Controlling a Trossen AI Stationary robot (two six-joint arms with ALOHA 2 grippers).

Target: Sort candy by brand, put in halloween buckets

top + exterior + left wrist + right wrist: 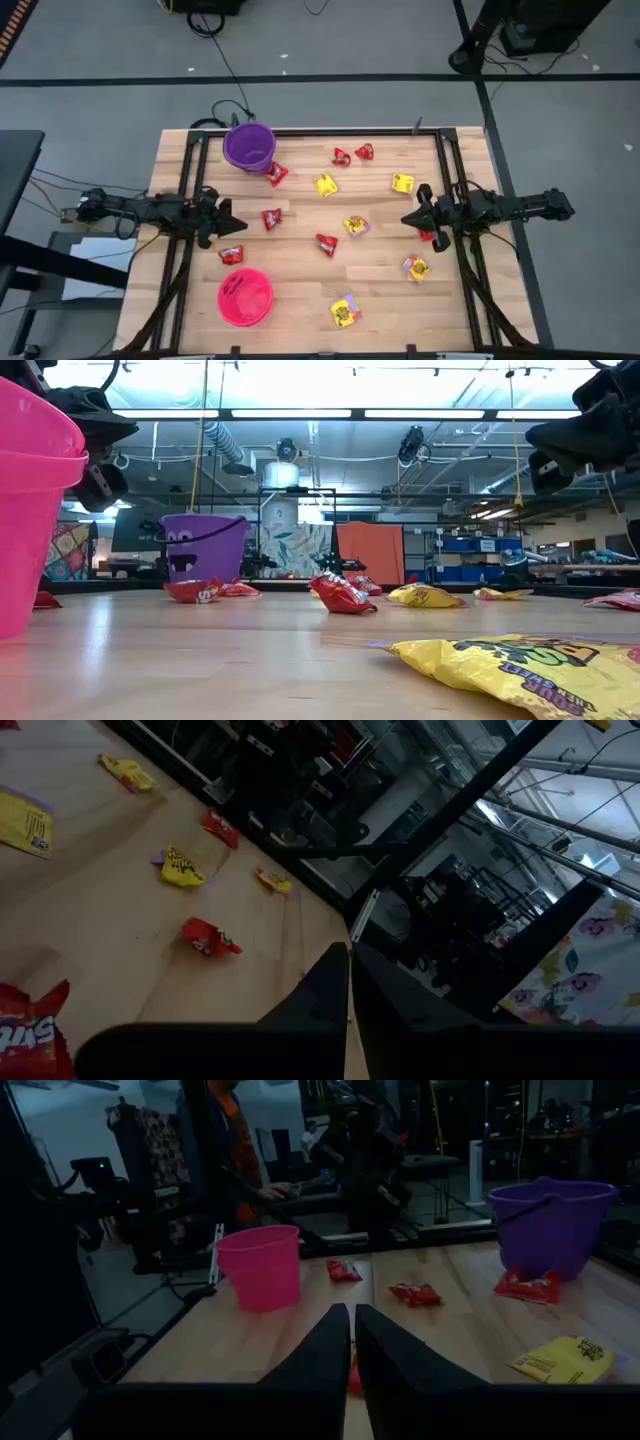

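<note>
The jaws of both grippers are closed together and hold nothing. The left gripper point(232, 215) hangs above the left side of the table point(300, 300) with its tips pointing to the middle; the right gripper point(408, 219) hangs at the right side, pointing back at it. In each wrist view the two dark fingers point(330, 1350) meet with only a thin line between them.

The candy lies loose on the wood — none is in a bucket. Just beyond the tips of the left gripper is a red packet point(271, 218), and another red packet point(231, 254) lies close beside these jaws, toward the pink bucket point(245, 297). The purple bucket point(249, 146) stands on the other side of the left jaws, at the far edge, with a red packet point(276, 174) touching or almost touching its base.

Between the two grippers lie a yellow packet point(357, 225) and a red one point(326, 244). Near the right jaws, a yellow packet point(403, 182) is on the far side and another yellow packet point(416, 267) on the near side. A red piece point(427, 236) shows partly under the right gripper — I cannot tell if they touch.
</note>
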